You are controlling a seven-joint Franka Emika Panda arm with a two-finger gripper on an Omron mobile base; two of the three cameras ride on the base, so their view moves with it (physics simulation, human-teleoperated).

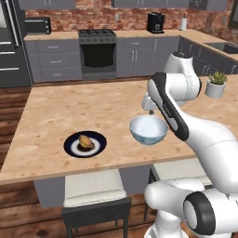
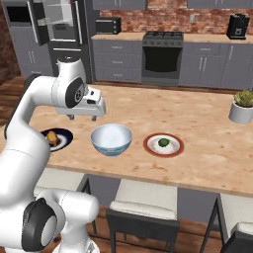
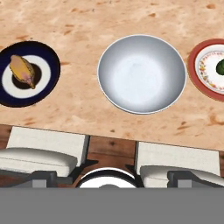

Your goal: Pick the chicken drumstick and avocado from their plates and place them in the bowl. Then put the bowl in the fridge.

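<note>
Fingers: the gripper (image 2: 83, 117) hangs above the counter (image 1: 56, 111), pointing down, its short dark tips spread wide with nothing between them (small in the right base view, so the spread is hard to read by eye there). It holds nothing and touches nothing.

Directly under the hand, the bowl (image 3: 141, 73) sits at centre in the hand view, glossy pale blue-white, upright and empty.

At 9 o'clock from the bowl in the hand view: the navy plate (image 3: 28, 73) with its white ring, the chicken drumstick (image 3: 22, 71) lying across its dark centre. Plate and bowl are apart, with bare counter between.

At 3 o'clock from the bowl: the red-rimmed plate (image 3: 209, 70), partly cut by the frame edge, the avocado (image 3: 220, 67) on it, a dark green lump at the edge. The right base view shows it whole, in the middle of its plate.

Further out: two stools tucked under the counter's near edge; a potted plant (image 1: 216, 83) well off toward the far right corner; the fridge (image 2: 59, 29) stands at 11 o'clock across the room in the right base view, and one door appears to stand open.

Progress: nothing done yet, by my reading. Both foods are on their plates and the bowl is on the counter. All is left: two picks, two drops, then carrying the bowl to the fridge.
</note>
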